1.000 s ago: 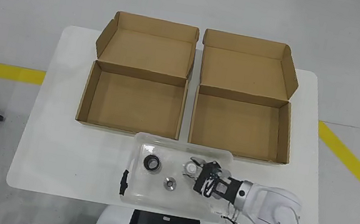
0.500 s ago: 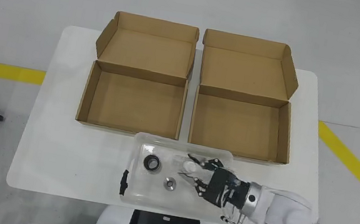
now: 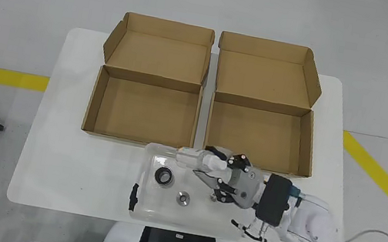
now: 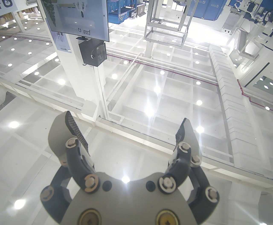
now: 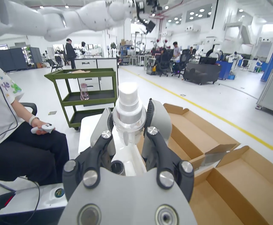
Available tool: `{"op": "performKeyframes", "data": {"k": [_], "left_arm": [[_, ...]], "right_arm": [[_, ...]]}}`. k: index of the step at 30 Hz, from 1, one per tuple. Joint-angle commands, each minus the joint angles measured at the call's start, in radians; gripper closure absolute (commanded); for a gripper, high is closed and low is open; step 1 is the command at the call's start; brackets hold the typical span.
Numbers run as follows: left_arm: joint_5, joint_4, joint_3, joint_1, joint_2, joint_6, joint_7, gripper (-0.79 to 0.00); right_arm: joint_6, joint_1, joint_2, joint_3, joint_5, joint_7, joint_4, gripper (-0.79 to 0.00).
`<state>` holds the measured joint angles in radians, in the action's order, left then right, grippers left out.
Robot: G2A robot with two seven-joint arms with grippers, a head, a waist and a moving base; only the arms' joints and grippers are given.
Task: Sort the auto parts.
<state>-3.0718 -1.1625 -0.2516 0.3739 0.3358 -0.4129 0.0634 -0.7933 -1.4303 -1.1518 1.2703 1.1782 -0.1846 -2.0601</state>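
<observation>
At the lower centre of the top view, the right gripper [image 3: 217,170] is clamped on one white stepped plastic cylinder with a clear collar [image 3: 198,158], over the upper edge of the one clear plastic tray [image 3: 140,194].
On the white table [image 3: 58,136], two open brown cardboard boxes sit side by side: the left box [image 3: 143,110], then the right box [image 3: 258,136]. In the tray lie one black ring [image 3: 164,176] and two small silver metal parts. The left gripper [image 4: 125,122] points at a ceiling, its fingers wide apart.
</observation>
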Motion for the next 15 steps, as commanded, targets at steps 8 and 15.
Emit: {"op": "performKeyframes", "data": {"k": [8, 15], "left_arm": [[0.000, 0.000, 0.000, 0.000, 0.000, 0.000, 0.000, -0.785], [0.000, 0.000, 0.000, 0.000, 0.000, 0.000, 0.000, -0.785]], "right_arm": [[0.089, 0.068, -0.013, -0.007, -0.027, -0.151, -0.017, 0.000], [0.140, 0.122, -0.024, -0.017, -0.054, -0.235, -0.026, 0.000]]}}
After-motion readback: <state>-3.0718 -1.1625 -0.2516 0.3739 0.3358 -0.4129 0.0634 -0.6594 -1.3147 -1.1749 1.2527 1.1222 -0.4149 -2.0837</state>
